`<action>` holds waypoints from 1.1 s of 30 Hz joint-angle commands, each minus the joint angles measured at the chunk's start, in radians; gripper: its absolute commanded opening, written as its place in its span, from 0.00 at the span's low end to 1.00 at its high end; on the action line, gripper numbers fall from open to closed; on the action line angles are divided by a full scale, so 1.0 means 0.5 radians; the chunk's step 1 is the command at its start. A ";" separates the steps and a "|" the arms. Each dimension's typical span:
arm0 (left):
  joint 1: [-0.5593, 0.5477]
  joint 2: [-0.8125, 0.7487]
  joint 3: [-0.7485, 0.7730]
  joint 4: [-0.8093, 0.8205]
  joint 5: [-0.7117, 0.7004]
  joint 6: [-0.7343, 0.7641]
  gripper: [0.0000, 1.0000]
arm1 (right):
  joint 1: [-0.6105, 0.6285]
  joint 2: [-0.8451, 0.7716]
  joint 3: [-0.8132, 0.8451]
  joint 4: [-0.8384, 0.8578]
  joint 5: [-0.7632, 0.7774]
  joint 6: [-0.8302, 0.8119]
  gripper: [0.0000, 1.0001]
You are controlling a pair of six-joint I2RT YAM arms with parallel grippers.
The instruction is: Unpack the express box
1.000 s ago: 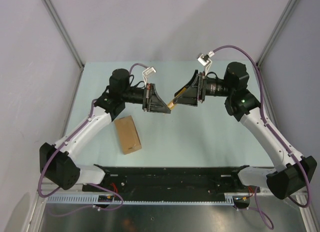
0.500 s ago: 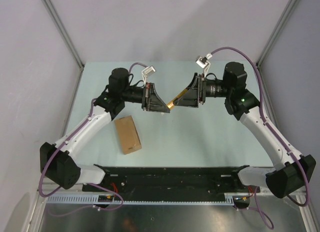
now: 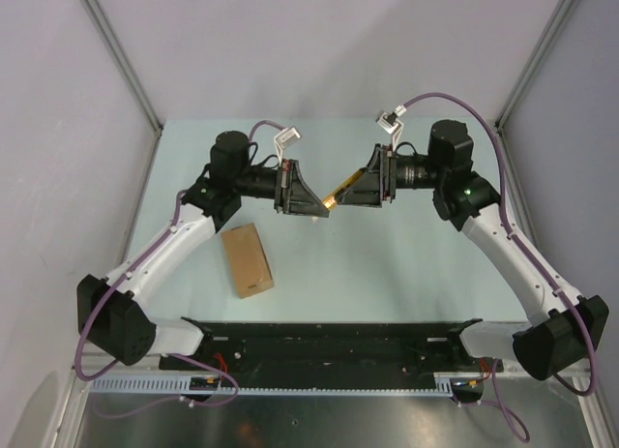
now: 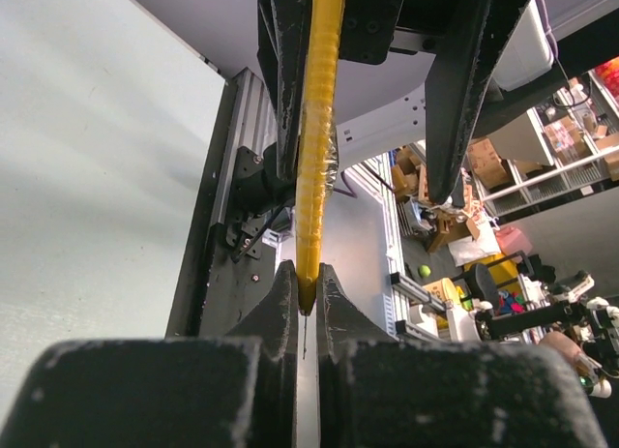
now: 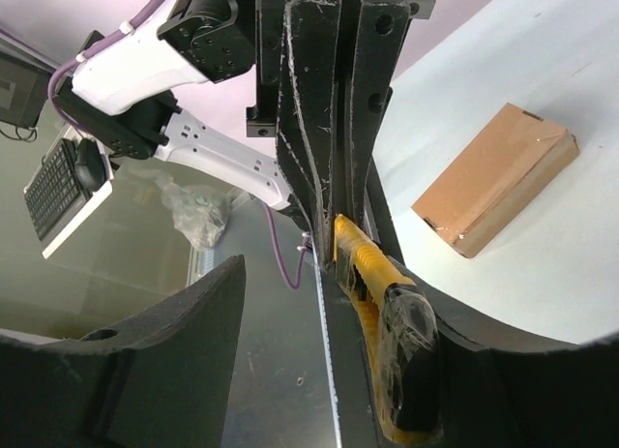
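1. Left claw is pressed shut on the tip of the yellow knife, steadying it in mid-air between the arms, probably for a handover.
2. Right claw is spread: one finger lies along the knife, the other stands apart.
3. Cardboard box lies flat on the table beside the left arm, lid apparently shut.
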 commanded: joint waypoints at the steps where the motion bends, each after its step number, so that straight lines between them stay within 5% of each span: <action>1: -0.009 0.011 -0.016 0.015 -0.065 0.030 0.00 | 0.019 0.020 0.012 0.025 -0.008 0.015 0.59; 9: -0.009 0.021 -0.019 0.009 -0.078 0.042 0.00 | 0.034 0.063 0.012 -0.003 0.066 0.005 0.39; 16: -0.009 0.014 -0.044 0.000 -0.078 0.049 0.00 | 0.034 0.066 0.012 -0.003 0.127 0.002 0.55; 20: -0.009 0.018 -0.047 -0.003 -0.090 0.058 0.00 | 0.031 0.060 0.012 0.025 0.124 0.018 0.52; 23: -0.009 0.027 -0.047 -0.003 -0.093 0.061 0.00 | 0.031 0.060 0.012 0.019 0.127 0.018 0.37; 26: -0.006 0.033 -0.050 -0.006 -0.093 0.061 0.00 | 0.031 0.060 0.012 -0.009 0.145 0.005 0.06; 28: 0.009 0.036 -0.053 -0.009 -0.090 0.058 0.08 | 0.028 0.063 0.012 -0.036 0.173 -0.004 0.00; 29: 0.015 0.039 -0.056 -0.009 -0.093 0.052 0.26 | 0.028 0.063 0.012 -0.073 0.213 -0.016 0.00; 31: 0.058 0.033 -0.065 -0.010 -0.096 0.043 0.46 | 0.028 0.072 0.012 -0.107 0.259 -0.037 0.00; 32: 0.083 0.018 -0.081 -0.009 -0.102 0.039 0.66 | 0.025 0.069 0.015 -0.156 0.347 -0.050 0.00; 33: 0.137 -0.001 -0.090 -0.013 -0.111 0.036 0.73 | 0.022 0.066 0.012 -0.187 0.393 -0.089 0.00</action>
